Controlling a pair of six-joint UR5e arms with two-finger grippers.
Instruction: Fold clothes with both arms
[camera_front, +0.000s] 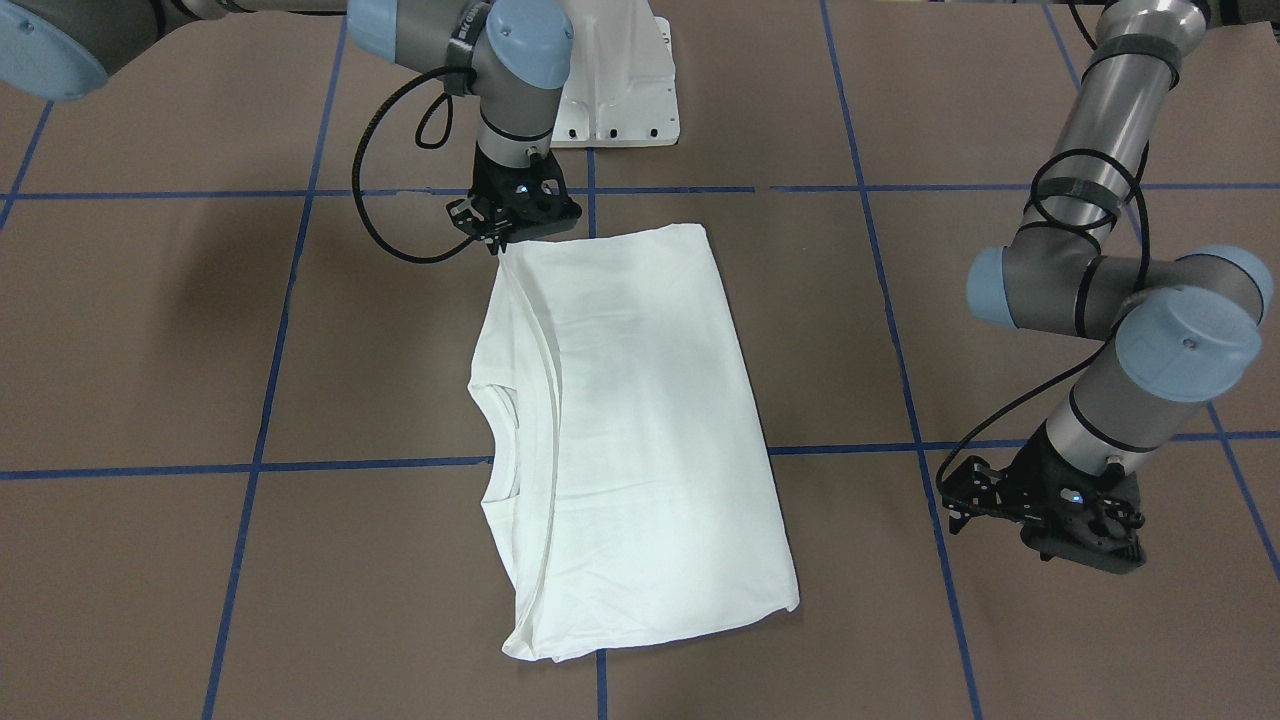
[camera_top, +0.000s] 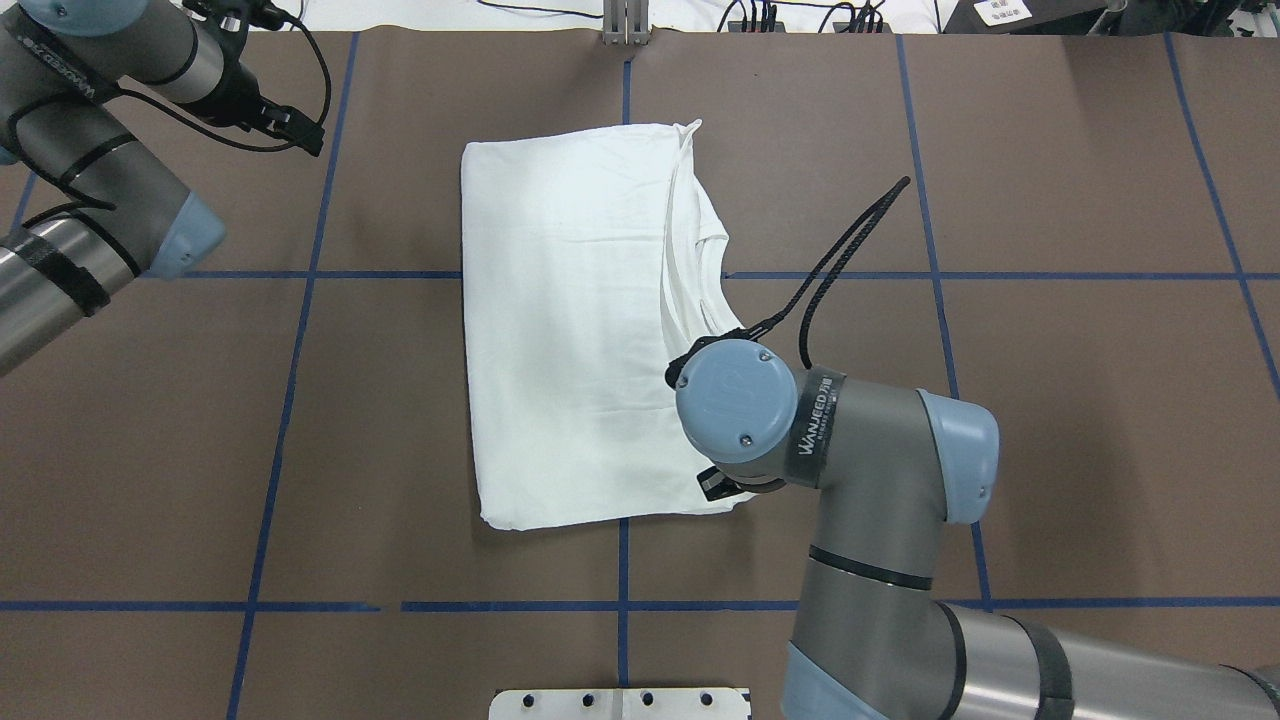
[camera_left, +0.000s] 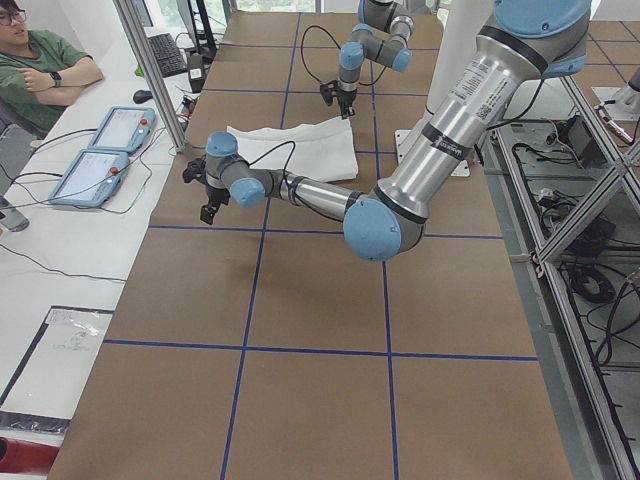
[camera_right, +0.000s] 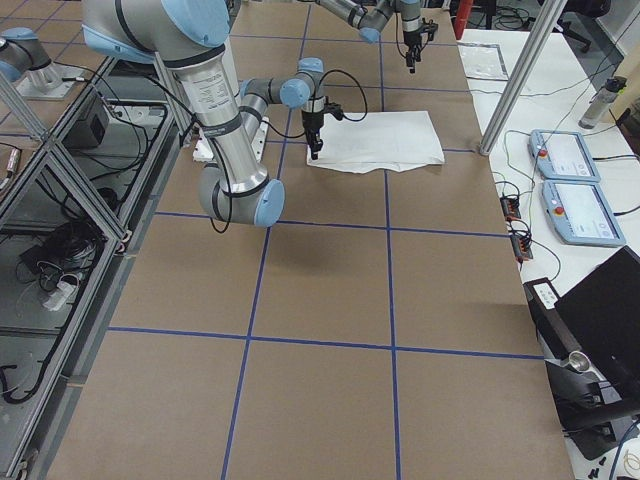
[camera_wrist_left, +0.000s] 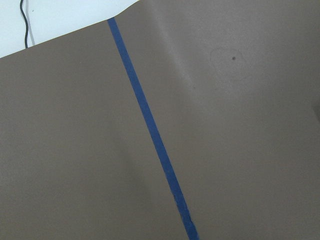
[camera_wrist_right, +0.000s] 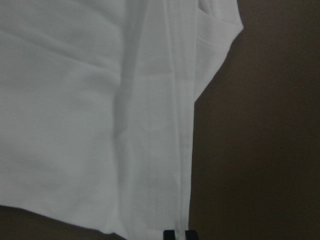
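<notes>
overhead exterior: one t-shirt (camera_top: 570, 330); two arms (camera_top: 90, 200) (camera_top: 870, 480)

Brown table (camera_front: 150, 330), blue tape grid (camera_front: 273, 380); folded white T-shirt (camera_front: 640, 420) centre.

One white T-shirt (camera_front: 640, 430) on one bench (camera_front: 150, 330). Two robot arms: left arm (camera_front: 1050, 285), right arm (camera_front: 510, 70). Two tablets (camera_left: 90, 178), one person (camera_left: 40, 60).

Overhead, a wrist cap (camera_top: 737, 400) mostly hides the right gripper (camera_front: 497, 245) at the T-shirt's (camera_top: 570, 330) five-o'clock corner; its wrist view crops the jaws.
</notes>
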